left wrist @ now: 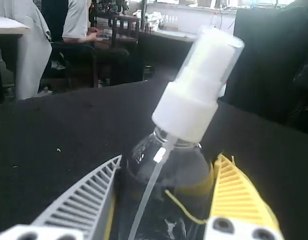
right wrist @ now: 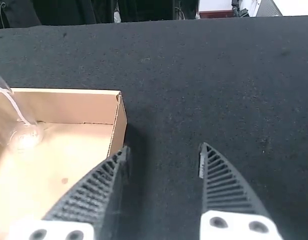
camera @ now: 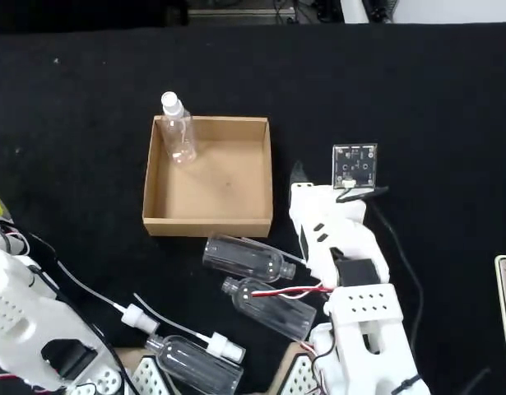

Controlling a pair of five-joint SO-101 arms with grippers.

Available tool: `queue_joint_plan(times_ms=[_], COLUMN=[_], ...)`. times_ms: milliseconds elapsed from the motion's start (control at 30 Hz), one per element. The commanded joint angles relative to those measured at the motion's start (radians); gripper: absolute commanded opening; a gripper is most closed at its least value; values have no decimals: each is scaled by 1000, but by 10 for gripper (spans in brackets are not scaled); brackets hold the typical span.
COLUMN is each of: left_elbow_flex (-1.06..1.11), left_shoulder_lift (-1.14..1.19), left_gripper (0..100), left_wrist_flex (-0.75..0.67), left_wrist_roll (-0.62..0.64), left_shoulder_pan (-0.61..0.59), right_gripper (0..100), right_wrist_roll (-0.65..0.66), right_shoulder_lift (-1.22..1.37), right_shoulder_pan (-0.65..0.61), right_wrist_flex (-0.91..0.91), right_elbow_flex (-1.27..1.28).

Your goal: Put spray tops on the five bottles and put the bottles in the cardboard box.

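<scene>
The cardboard box (camera: 207,216) sits mid-table, and a clear bottle with a white spray top (camera: 178,130) leans in its far left corner, also seen as a clear bottle base (right wrist: 18,132). Two uncapped bottles (camera: 244,257) (camera: 271,307) lie in front of the box. A third bottle (camera: 195,364) lies near the front edge among two loose spray tops (camera: 138,318) (camera: 225,347) with long tubes. My left gripper (left wrist: 169,160) is open around a bottle with a spray top on its neck (left wrist: 194,100). My right gripper (right wrist: 164,150) (camera: 300,183) hangs open and empty just beside the box's right wall (right wrist: 118,127).
The left arm's white body (camera: 22,325) fills the front left corner. The right arm (camera: 351,280) runs from the front edge to the box's right side, with a small circuit board (camera: 355,166) on it. Black cloth (camera: 417,99) covers the table around them.
</scene>
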Motion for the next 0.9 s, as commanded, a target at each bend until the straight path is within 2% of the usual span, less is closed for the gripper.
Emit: queue_joint_plan(times_ms=[0,867], left_elbow_flex=[-42,-88], left_shoulder_lift=[-54,-54], left_gripper=[259,252], left_wrist_flex=[14,15], left_wrist_roll=[-6,-8], left_shoulder_pan=[12,13], right_gripper=[198,198], right_wrist_roll=[6,6], right_shoulder_lift=[-18,-18], right_shoulder_pan=[12,14], right_wrist_flex=[-28,-28], right_elbow_flex=[-8,-8])
